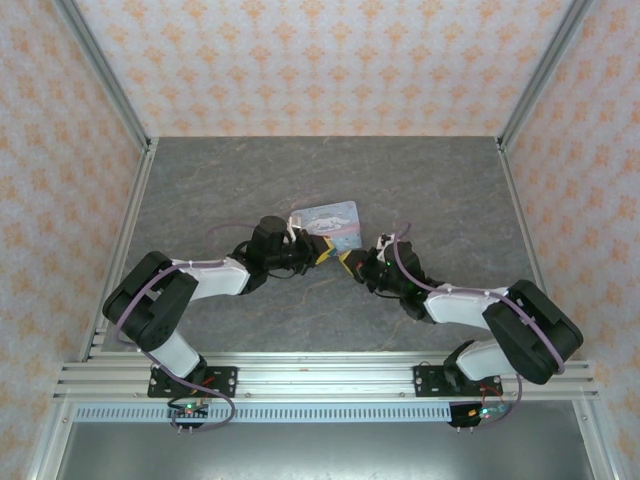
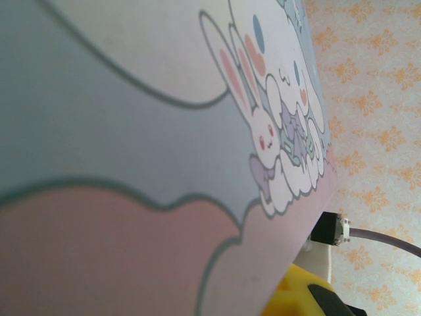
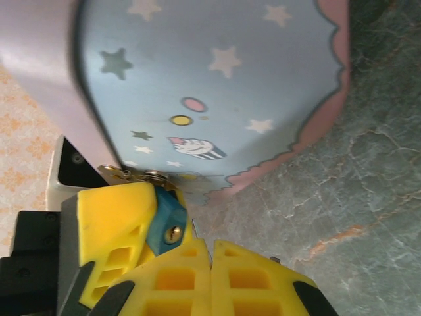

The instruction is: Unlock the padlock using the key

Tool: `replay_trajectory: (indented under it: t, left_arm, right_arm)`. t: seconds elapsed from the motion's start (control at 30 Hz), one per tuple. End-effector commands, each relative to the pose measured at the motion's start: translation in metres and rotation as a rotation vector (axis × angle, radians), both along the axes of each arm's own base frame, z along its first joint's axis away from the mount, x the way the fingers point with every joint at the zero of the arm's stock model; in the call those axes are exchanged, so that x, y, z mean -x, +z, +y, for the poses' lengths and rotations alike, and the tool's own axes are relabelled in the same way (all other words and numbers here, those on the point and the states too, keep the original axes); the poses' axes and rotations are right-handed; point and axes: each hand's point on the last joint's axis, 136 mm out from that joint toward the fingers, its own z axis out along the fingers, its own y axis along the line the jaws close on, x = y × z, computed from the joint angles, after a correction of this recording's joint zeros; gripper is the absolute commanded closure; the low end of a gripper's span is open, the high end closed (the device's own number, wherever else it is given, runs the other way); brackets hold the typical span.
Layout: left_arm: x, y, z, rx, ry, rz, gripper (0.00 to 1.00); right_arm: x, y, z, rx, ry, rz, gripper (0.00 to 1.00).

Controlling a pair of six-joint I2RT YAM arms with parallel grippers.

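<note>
Teal metal, tiny, likely slick: the left hand (image 1: pixel 322 252) pinches the padlock (image 3: pixel 168 220) by its body, keyhole free. The right hand (image 3: pixel 212 260) is clamped shut, contents unclear.

Twin arms at the table's edge: the left arm (image 1: pixel 190 285) and the right arm (image 1: pixel 500 315) each wore black joint housings and smooth white shells, with a lavender cable (image 1: pixel 135 300) looped along the links. Black base plates (image 1: pixel 195 380) sat over small green lights (image 1: pixel 190 405). The right gripper (image 3: pixel 212 247) carried bright yellow fingers (image 3: pixel 256 280) moulded with rectangular pockets, and the left gripper (image 1: pixel 322 250) was tipped in the same yellow.
</note>
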Motion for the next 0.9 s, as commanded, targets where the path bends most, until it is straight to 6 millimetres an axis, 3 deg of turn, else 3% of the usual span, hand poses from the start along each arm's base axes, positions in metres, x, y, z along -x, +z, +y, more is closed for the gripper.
replay_trajectory:
  t: [0.0,0.87]
  left_arm:
    - [-0.0076,0.0163,0.0037,0.012,0.023,-0.056,1.0]
    - [-0.0076,0.02,-0.0027,0.02,0.022,-0.065,1.0]
  right_arm:
    - [-0.0037,0.0165,0.0088,-0.02,0.024,-0.042,1.0]
    - [-0.0099,0.0219,0.0147,-0.055,0.021,-0.046,1.0]
